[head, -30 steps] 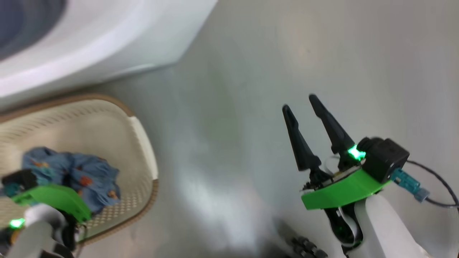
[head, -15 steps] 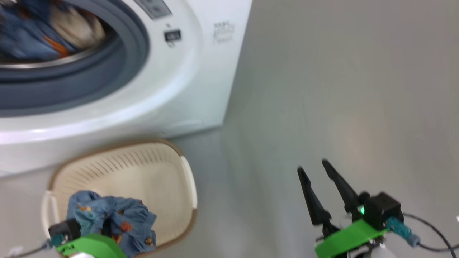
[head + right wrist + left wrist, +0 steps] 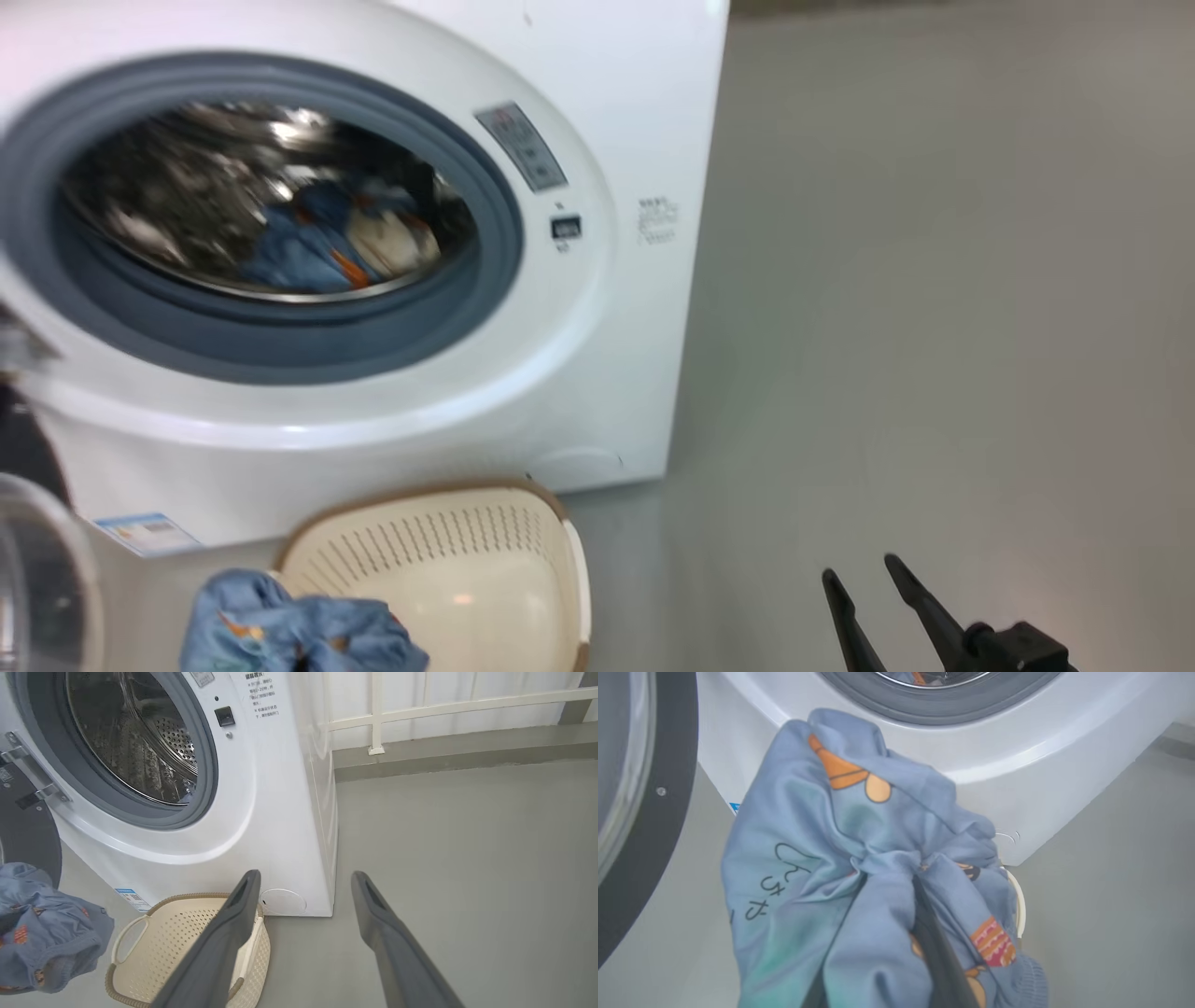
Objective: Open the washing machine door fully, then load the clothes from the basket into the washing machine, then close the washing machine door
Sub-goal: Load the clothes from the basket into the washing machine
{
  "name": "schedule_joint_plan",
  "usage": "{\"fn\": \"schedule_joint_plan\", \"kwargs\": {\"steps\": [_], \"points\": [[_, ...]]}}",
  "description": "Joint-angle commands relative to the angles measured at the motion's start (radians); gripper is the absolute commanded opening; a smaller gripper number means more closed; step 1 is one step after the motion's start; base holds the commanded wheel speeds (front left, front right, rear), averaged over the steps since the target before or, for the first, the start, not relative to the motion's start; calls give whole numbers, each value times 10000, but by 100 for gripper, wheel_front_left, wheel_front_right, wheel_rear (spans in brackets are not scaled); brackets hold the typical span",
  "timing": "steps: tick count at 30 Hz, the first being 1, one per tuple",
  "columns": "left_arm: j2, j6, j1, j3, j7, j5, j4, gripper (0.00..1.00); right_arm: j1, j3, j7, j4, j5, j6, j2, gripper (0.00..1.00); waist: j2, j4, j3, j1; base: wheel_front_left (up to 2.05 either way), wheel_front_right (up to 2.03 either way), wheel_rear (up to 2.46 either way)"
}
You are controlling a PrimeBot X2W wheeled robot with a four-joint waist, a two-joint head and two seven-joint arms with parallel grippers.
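The clothes (image 3: pixel 808 858) bury the left gripper (image 3: pixel 896 886) — tips hidden.

Smooth grey floor (image 3: pixel 467 858) before me, faint sheen, runs to a raised grey kerb (image 3: pixel 467 749). On the kerb, white railing (image 3: pixel 375 714); behind the kerb I see white wall (image 3: pixel 490 683).

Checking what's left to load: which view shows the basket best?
Right wrist view: basket nearly whole, visible inside bare. Head view: far half, blue cloth in front. Left wrist view: a rim sliver.
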Motion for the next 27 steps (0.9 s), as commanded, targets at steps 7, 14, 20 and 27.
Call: {"fn": "schedule_joint_plan", "kwargs": {"steps": [7,14,20,27], "points": [[92,480,1107,-259,-138,736,-2083,0,166,247,-49,-295,68,62,-278,100,0,970,-1678,0,0,0,0],[91,510,1503,-353,-139,908,-3102,0,118,314,-49,-324,50,62,-476,100,0,1009,-1753,0,0,0,0],[90,504,1693,-378,-139,983,-3459,0,34,357,-49,-275,41,62,-655,100,0,910,-1745,0,0,0,0],[90,428,1661,-331,-139,1071,-3631,0,-134,325,-49,-244,3,62,-701,100,0,771,-1623,0,0,0,0]]}}
